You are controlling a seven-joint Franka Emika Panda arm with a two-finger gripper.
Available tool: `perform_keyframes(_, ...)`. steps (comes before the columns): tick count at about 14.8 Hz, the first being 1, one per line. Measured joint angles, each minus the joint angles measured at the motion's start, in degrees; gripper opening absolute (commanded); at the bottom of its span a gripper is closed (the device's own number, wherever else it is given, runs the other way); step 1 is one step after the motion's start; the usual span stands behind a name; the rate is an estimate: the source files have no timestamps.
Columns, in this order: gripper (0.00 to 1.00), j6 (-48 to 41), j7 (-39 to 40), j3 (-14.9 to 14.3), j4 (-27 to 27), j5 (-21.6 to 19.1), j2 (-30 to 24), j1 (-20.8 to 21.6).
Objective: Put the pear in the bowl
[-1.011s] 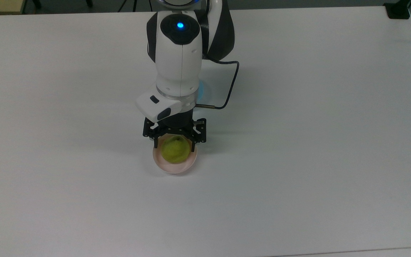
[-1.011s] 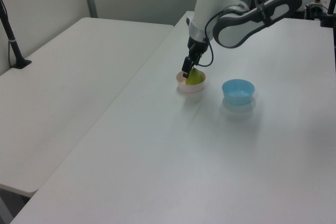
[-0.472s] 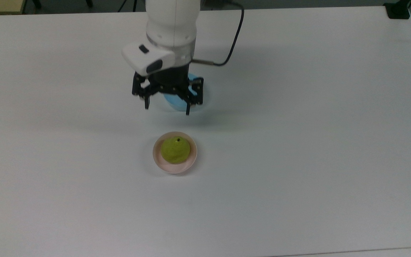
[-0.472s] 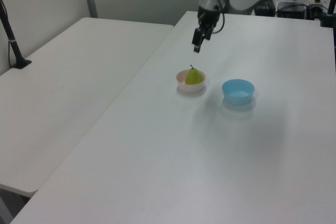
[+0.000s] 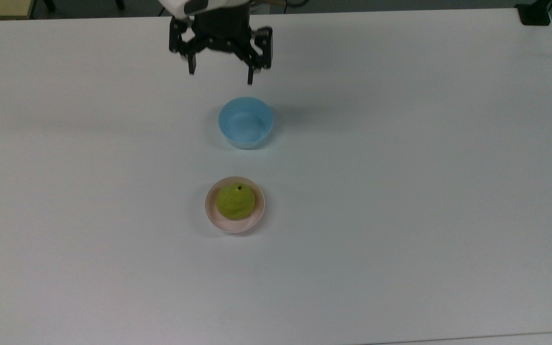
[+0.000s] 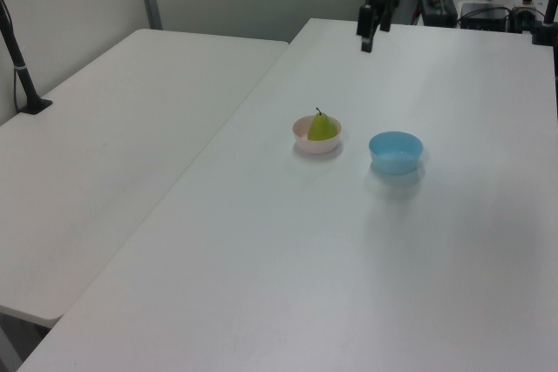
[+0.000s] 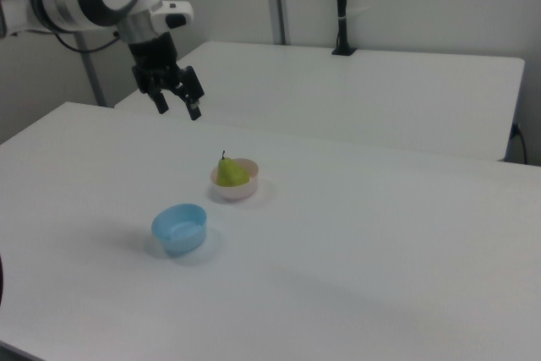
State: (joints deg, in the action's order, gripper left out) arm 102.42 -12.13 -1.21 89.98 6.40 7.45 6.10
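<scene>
The top view looked steeply down on the white table, fairly close. The left view and the right view stood farther back at opposite sides, each looking obliquely down across it toward a second table beyond. All three shared the pink bowl and blue bowl mid-table.

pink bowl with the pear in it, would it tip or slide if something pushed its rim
The pink bowl looks like small thin plastic, so it probably slides easily on the smooth white table. The pear fills most of it and stands above the rim, adding weight but likely making it top-heavy; a rim push might tip it.
</scene>
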Motion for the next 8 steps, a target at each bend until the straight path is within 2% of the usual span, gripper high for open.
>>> perform_keyframes(4, 1.00, -8.0, 4.4, -0.1, 0.5, -1.4, -4.2, -0.4)
perform_keyframes(8, 1.00, -10.5, 8.5, -0.3, 1.2, -3.1, -6.2, -2.3)
